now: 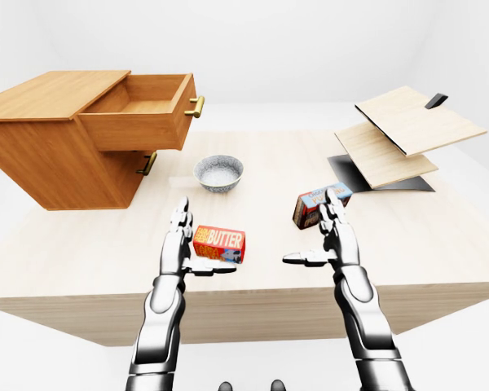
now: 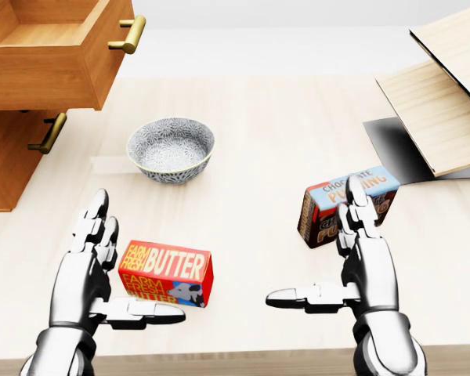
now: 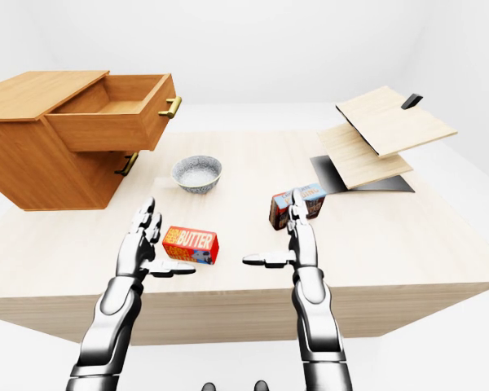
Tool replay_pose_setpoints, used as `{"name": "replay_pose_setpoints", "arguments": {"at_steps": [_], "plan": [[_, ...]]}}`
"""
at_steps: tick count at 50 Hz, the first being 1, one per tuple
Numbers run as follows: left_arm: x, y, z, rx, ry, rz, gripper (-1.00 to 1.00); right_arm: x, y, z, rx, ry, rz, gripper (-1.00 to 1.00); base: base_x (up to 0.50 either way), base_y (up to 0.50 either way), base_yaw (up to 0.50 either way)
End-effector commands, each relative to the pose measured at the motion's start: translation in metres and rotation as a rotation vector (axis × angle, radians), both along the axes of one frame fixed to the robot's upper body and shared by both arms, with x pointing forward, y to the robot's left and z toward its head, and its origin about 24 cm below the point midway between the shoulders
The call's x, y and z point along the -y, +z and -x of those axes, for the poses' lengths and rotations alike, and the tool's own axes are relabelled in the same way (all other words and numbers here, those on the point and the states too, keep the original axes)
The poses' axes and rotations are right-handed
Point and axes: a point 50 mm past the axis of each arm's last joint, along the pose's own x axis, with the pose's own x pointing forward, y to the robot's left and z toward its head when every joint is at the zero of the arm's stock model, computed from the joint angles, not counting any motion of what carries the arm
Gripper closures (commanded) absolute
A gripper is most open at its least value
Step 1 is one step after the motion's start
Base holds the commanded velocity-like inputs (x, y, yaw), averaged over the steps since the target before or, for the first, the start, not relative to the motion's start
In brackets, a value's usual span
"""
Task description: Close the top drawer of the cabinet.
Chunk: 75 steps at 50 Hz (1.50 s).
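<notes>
The wooden cabinet (image 1: 41, 155) stands at the left of the table in the left-eye view. Its top drawer (image 1: 138, 122) is pulled far out and looks empty, with a brass handle (image 1: 196, 107) on its face. The lower drawer's handle (image 1: 147, 164) sits flush under it. My left hand (image 2: 124, 268) hovers open near the bottom of the head view, well below the drawer, thumb pointing right. Opposite it, my right hand (image 2: 317, 244) is open too, its thumb pointing left. Neither hand touches the cabinet.
A grey patterned bowl (image 2: 171, 149) sits below the drawer. A red butter box (image 2: 166, 272) lies beside my left hand. A chocolate pudding box (image 2: 347, 202) stands behind my right fingers. Tilted wooden boards (image 1: 399, 134) rest over a dark mat (image 2: 392, 149) at the right.
</notes>
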Motion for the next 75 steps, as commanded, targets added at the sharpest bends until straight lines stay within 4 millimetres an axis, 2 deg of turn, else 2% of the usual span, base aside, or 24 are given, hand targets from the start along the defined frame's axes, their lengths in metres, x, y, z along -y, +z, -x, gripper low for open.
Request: {"name": "replay_pose_setpoints", "arguments": {"at_steps": [1,6,10,13,20,33,51,66,75], "plan": [[0.006,0.026,-0.009,0.097,-0.032,-0.017,-1.00,0.000,0.021,-0.016,0.059,-0.020,0.013,-1.00,0.00,0.00,0.00],[0.007,0.046,-0.018,0.174,-0.038,-0.015,-1.00,-0.001,0.033,-0.020,0.107,-0.030,0.030,-1.00,0.00,0.00,0.00],[0.010,0.064,-0.023,0.242,-0.047,-0.008,-1.00,0.000,0.038,-0.020,0.126,-0.038,0.029,-1.00,0.00,0.00,0.00],[0.012,0.070,-0.022,0.266,-0.052,-0.005,-1.00,-0.001,0.037,-0.018,0.126,-0.039,0.020,-1.00,0.00,0.00,0.00],[0.014,0.063,-0.019,0.241,-0.061,0.000,-1.00,-0.006,0.035,-0.016,0.120,-0.010,0.004,-1.00,0.00,0.00,0.00],[0.015,0.064,-0.018,0.247,-0.071,0.005,-1.00,-0.009,0.032,-0.013,0.110,0.010,-0.001,-1.00,0.03,-0.01,0.00],[0.016,0.063,-0.015,0.246,-0.072,0.006,-1.00,-0.009,0.033,-0.013,0.112,0.017,0.006,-1.00,0.28,-0.11,0.00],[0.015,0.067,-0.017,0.261,-0.070,0.007,-1.00,-0.010,0.038,-0.015,0.132,0.023,0.013,-1.00,0.37,0.09,0.00],[0.015,0.069,-0.018,0.268,-0.069,0.008,-1.00,-0.009,0.040,-0.015,0.140,0.021,0.009,-1.00,0.02,0.00,0.00]]}}
